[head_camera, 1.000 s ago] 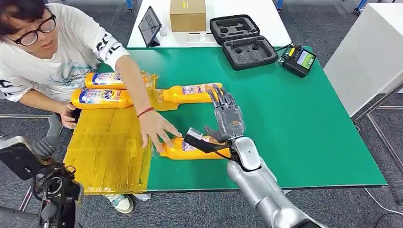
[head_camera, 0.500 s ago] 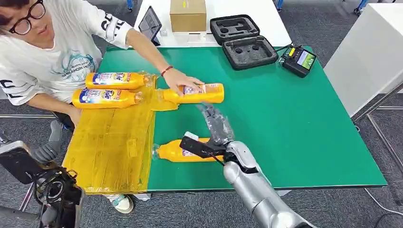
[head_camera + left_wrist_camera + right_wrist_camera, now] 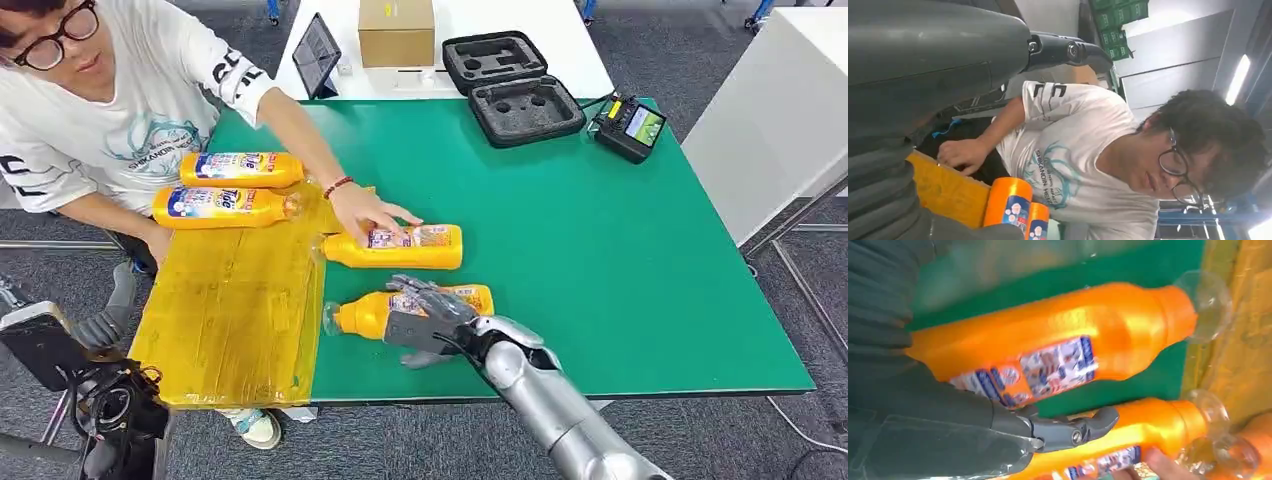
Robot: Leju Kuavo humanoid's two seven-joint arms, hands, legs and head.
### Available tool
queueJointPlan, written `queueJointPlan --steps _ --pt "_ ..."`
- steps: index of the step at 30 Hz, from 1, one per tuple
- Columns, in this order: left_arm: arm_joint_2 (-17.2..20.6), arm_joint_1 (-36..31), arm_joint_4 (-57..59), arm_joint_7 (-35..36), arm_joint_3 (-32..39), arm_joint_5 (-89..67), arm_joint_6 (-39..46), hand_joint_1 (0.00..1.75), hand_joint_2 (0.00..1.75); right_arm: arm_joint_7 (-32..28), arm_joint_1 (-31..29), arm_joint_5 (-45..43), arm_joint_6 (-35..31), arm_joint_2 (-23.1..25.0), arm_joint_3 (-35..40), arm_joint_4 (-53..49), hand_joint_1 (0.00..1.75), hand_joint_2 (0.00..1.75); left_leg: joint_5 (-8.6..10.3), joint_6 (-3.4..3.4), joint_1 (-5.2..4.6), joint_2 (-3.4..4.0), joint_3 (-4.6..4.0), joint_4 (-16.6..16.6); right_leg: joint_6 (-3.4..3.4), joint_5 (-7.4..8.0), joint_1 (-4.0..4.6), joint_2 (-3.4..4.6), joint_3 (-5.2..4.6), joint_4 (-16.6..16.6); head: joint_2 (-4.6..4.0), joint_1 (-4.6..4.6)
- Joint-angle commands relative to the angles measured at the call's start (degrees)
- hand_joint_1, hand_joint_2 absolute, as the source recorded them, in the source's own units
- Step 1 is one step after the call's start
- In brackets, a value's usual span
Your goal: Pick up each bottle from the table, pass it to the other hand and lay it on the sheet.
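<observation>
The near orange bottle [image 3: 365,312] [image 3: 1063,345] lies on its side on the green table [image 3: 620,260], cap toward the yellow sheet [image 3: 230,310]. My right hand [image 3: 425,320] hovers over its middle, fingers open above the top and the thumb [image 3: 1073,432] stretched along the near side with a strip of green between. A person's hand [image 3: 365,212] rests on a second bottle [image 3: 400,247] [image 3: 1148,425] just beyond. Two more bottles [image 3: 240,170] [image 3: 225,207] lie at the sheet's far end. My left hand [image 3: 1068,50] is raised off the table's left, fingers extended, nothing in it.
A person leans in from the table's far left. On the white table behind stand a cardboard box [image 3: 395,30] and a tablet [image 3: 315,55]. An open black foam case [image 3: 510,85] and a small device [image 3: 627,125] sit at the green table's far side.
My right hand has dropped from above and turned down over the near bottle. The person has slid the far bottle closer, beside the near one.
</observation>
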Motion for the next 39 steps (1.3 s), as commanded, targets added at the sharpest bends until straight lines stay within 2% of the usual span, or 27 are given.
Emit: queueJointPlan --steps 1,4,6,12,20,23,25,29,39 --pt "0.6 -1.6 3.7 0.2 1.6 0.4 -0.5 0.00 1.75 0.7 -1.9 -0.6 1.0 -4.3 3.8 2.9 0.00 1.75 -0.04 -0.05 0.03 -0.06 0.15 0.0 -0.04 -0.04 0.03 -0.01 0.17 -0.1 0.00 -0.02" --pt "0.6 -1.5 3.4 0.2 1.9 0.3 -0.7 0.00 1.75 1.3 -2.6 -0.6 0.3 -5.2 4.7 3.8 0.00 1.75 -0.13 -0.09 0.08 -0.14 0.38 -0.1 -0.07 -0.14 0.08 -0.05 0.43 -0.1 0.00 0.00" --pt "0.5 -1.4 3.7 0.2 2.3 0.6 -0.7 0.00 1.75 2.1 -3.1 -0.3 -0.9 -5.6 5.1 4.2 0.00 1.75 -0.06 -0.04 0.02 -0.05 0.18 0.0 -0.03 -0.05 0.02 -0.01 0.19 0.0 0.00 -0.02" --pt "0.0 -0.5 2.5 0.2 2.3 -0.1 -0.4 0.00 1.75 1.8 -3.5 -1.2 -3.2 -5.7 5.0 3.6 0.00 1.75 -0.09 -0.06 0.05 -0.06 0.26 0.0 -0.05 -0.08 0.04 0.01 0.28 -0.1 0.00 0.00" --pt "0.0 -0.2 2.1 0.2 2.5 0.1 -0.5 0.00 1.75 1.9 -3.5 -1.2 -3.2 -5.8 5.5 3.3 0.00 1.75 -0.10 -0.07 0.04 -0.06 0.28 0.0 -0.06 -0.10 0.04 0.01 0.30 -0.1 0.00 0.00" --pt "-0.1 0.4 1.6 0.2 2.9 0.3 -0.4 0.00 1.75 3.6 -4.4 1.4 -3.7 -6.4 7.5 4.4 0.00 1.75 -0.09 -0.06 0.03 0.00 0.21 0.0 -0.04 -0.07 0.03 0.05 0.22 0.0 0.00 0.00" --pt "-0.4 0.3 2.0 0.2 3.4 0.8 -0.8 0.00 1.75 5.7 -5.6 3.4 -0.9 -7.1 10.0 7.2 0.00 1.75 -0.06 -0.04 0.02 0.01 0.15 0.0 -0.03 -0.04 0.02 0.06 0.15 0.0 0.00 -0.02" --pt "-0.4 0.3 2.0 0.2 3.4 0.8 -0.8 0.00 1.75 5.7 -5.6 3.4 -0.9 -7.1 10.0 7.2 0.00 1.75 -0.13 -0.07 0.07 -0.06 0.36 0.0 -0.06 -0.11 0.07 0.02 0.39 -0.1 0.00 0.00" --pt "-0.4 0.3 2.0 0.2 3.4 0.8 -0.8 0.00 1.75 5.7 -5.6 3.4 -0.9 -7.1 10.0 7.2 0.00 1.75 -0.07 -0.06 0.06 -0.09 0.26 -0.1 -0.05 -0.07 0.05 -0.03 0.29 -0.1 0.00 -0.02"
